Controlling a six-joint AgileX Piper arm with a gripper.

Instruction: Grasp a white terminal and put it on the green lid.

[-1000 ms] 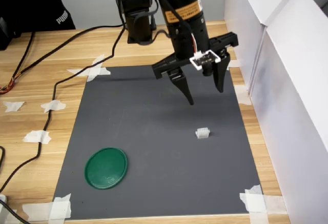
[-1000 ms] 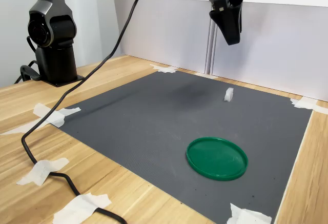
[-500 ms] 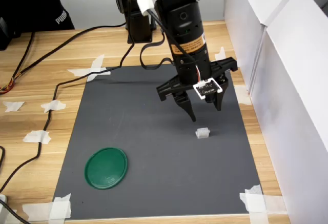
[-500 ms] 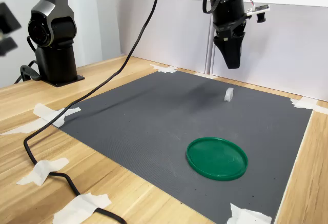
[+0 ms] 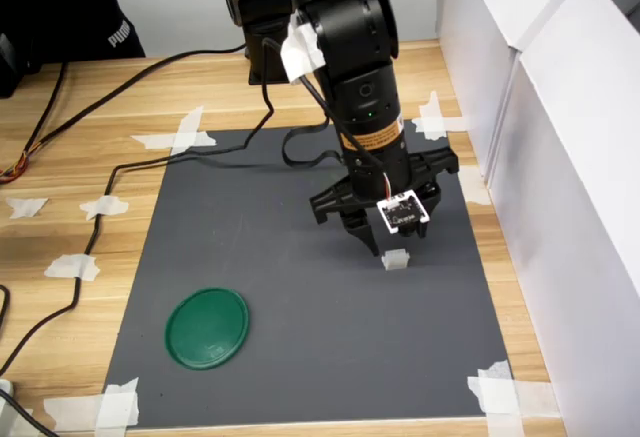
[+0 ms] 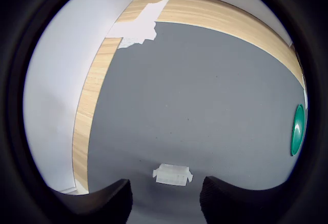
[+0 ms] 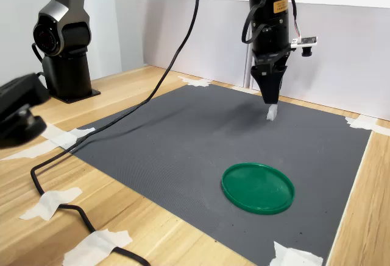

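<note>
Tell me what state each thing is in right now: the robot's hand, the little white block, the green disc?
hand: open, fingers spread, low over the white terminal, not gripping it.
white terminal: lying loose on the grey mat, between the fingertips in the wrist view.
green lid: flat on the mat, nothing on it.

Gripper [image 7: 270,97] points straight down over the far part of the dark grey mat [image 7: 183,150], tips just above the white terminal [image 7: 271,113]; contact not discernible, and jaw spacing hidden (fingers overlap from this angle). Green lid [image 7: 258,187] lies flat on the mat nearer the camera, well apart from the terminal. Black cable [image 7: 109,114] trails across the mat onto the wooden table [image 7: 152,235].
</note>
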